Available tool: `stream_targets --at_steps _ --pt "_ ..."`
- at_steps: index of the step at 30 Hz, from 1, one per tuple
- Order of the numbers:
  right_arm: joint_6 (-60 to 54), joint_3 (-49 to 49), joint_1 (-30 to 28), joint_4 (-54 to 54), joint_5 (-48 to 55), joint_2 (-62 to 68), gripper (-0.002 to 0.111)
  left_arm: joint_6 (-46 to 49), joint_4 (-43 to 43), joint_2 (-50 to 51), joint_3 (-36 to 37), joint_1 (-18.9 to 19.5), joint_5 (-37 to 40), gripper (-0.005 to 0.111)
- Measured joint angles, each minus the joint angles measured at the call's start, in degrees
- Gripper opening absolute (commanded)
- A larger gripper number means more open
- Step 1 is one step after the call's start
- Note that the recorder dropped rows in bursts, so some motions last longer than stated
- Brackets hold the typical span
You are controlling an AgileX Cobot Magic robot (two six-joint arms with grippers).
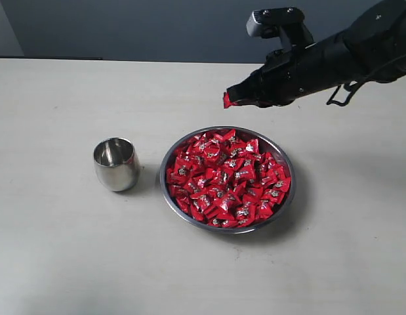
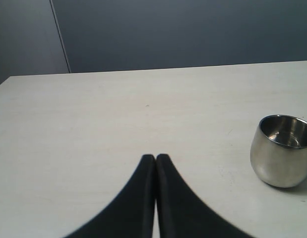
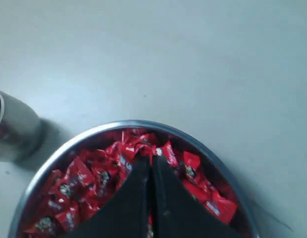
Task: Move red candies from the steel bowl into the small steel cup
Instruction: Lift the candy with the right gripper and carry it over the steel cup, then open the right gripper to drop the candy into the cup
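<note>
The steel bowl [image 1: 161, 176] sits mid-table, heaped with red candies [image 1: 225, 180]. To its left stands the small steel cup [image 1: 116, 164], upright, with nothing showing inside. My right gripper [image 1: 233, 97] hovers above the bowl's far rim, shut on one red candy [image 1: 226, 100] that sticks out of its tip. In the right wrist view the shut gripper [image 3: 149, 159] hangs over the candies [image 3: 89, 176], with the bowl rim [image 3: 128, 124] and cup [image 3: 12, 134] beyond. My left gripper [image 2: 155, 157] is shut on nothing, well above bare table, the cup [image 2: 282, 151] off to one side.
A pale table [image 1: 58, 249] carries only the bowl and cup. A dark wall [image 1: 157, 26] runs behind the far edge. The left arm is outside the exterior view.
</note>
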Motion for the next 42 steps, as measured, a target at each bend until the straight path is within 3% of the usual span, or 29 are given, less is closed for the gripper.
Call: stream_targets --at_steps 6,14,22,29,42 --pt "-7.1 -8.26 0.12 9.44 9.0 6.1 -0.001 0.0 0.0 0.0 0.0 0.0 0.0 0.0" --pt "-7.47 -18.51 3.74 11.06 15.61 12.55 -0.001 0.0 0.0 0.0 0.0 0.0 0.0 0.0" --pt "2.27 -27.56 11.88 2.56 16.88 18.44 -0.001 0.0 0.0 0.0 0.0 0.0 0.0 0.0" --pt "7.76 -33.21 13.99 -1.09 20.08 22.86 -0.001 0.0 0.0 0.0 0.0 0.0 0.0 0.0" --pt "11.23 -34.0 18.9 -5.62 18.84 25.45 -0.001 0.0 0.0 0.0 0.0 0.0 0.0 0.0"
